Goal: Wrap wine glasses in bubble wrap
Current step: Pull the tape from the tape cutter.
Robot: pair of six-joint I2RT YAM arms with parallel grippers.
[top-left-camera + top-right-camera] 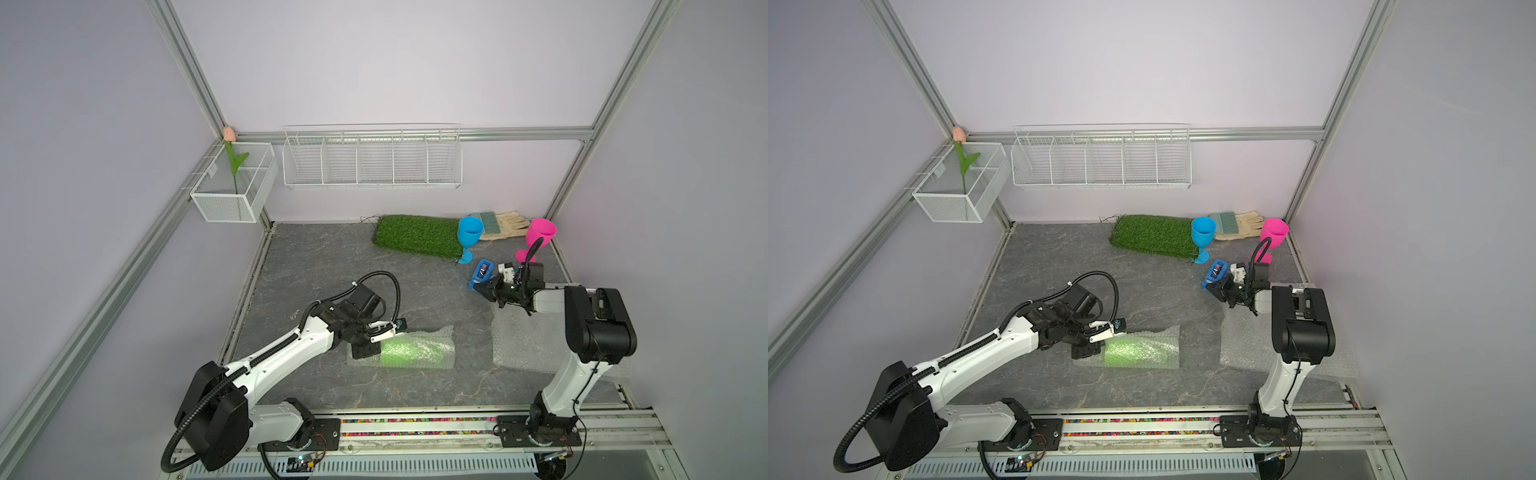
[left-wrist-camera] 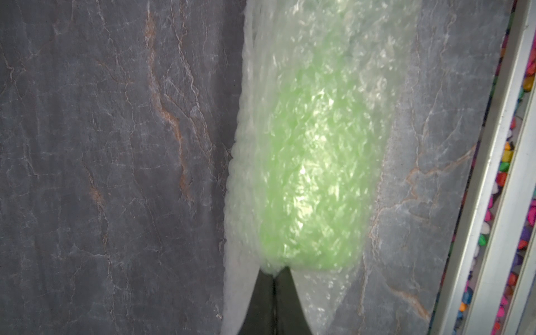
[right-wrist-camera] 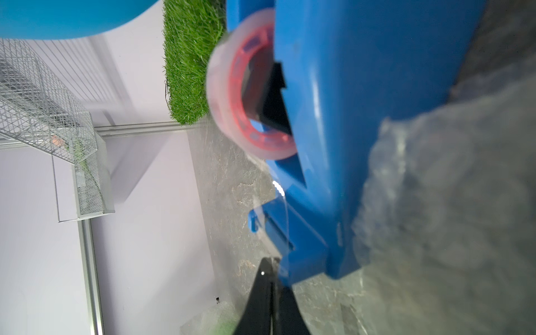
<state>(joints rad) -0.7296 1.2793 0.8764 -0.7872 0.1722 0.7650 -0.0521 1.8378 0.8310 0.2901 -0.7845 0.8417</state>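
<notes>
Grey, stone-veined worktop [image 1: 332, 270], and here's what's on it. Along the back edge lies a grass mat [image 1: 415, 235]. The blue goblet [image 1: 470, 232] stands upright, its foot at the mat's near right corner. Behind it, against the wall, a pale glove [image 1: 505, 224] lies flat with a grey-green cuff. The pink goblet [image 1: 539, 232] is upright in the back right corner. A blue dispenser [image 1: 481, 274] sits just in front of the blue goblet's foot; can't tell if it rests flat. Front centre, the green goblet [image 1: 403, 353] lies on its side, rolled inside wrap [image 1: 436, 338]. To the right of it, apart, a loose sheet [image 1: 528, 345] lies flat.
</notes>
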